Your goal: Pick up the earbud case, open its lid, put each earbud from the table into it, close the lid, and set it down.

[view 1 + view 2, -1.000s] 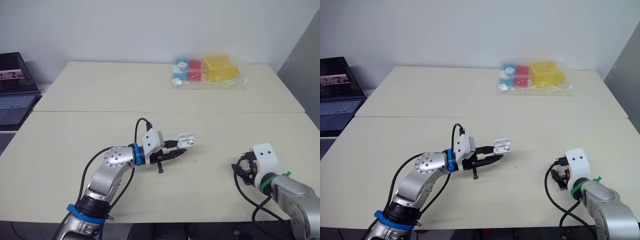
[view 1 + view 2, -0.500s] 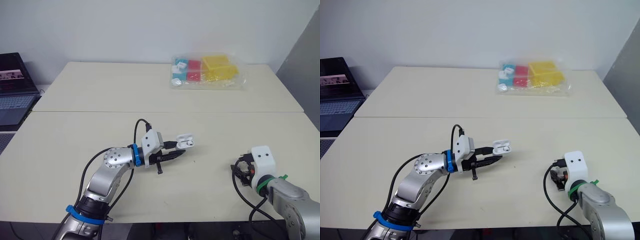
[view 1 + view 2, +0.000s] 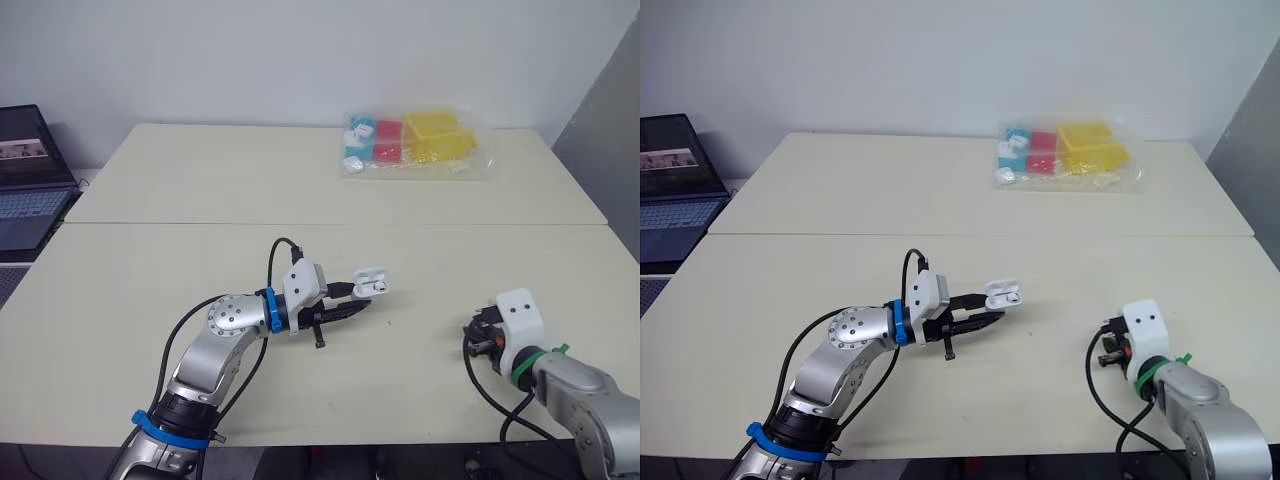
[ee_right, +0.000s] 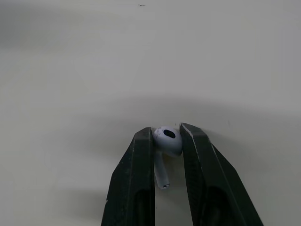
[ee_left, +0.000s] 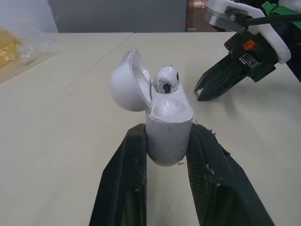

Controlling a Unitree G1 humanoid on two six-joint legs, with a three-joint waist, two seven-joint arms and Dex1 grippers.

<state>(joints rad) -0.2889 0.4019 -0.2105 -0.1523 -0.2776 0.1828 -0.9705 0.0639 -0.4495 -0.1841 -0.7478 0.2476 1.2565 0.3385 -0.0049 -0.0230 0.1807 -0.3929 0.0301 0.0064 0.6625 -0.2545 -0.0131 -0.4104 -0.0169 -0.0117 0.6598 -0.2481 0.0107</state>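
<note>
Pinching an earbud (image 4: 168, 141) by its head, the right gripper (image 4: 166, 132) has its two fingers drawn narrow, one on each side, with the stem hanging between them toward the wrist. The tips sit low over the table (image 3: 150, 260). Whether the earbud has left the surface cannot be told.

Outward from that gripper, toward the robot's left and across a bare stretch of table, lies the earbud case (image 5: 169, 141). It is well apart from the right gripper. The left gripper (image 5: 168, 132) clamps it by the body, a finger pressed on each flank. The left fingers point toward the right gripper, so the case is presented at their tip. The lid (image 5: 126, 82) is swung back to one side, leaving the mouth open. A seated earbud (image 5: 165, 80) fills one socket; the empty socket (image 5: 170, 111) shows next to it.

Assessment: the next move turns on this leftward line. The held earbud's stem should be aligned with the empty socket before descent. The open lid and the seated earbud flank the approach and could be struck.
</note>
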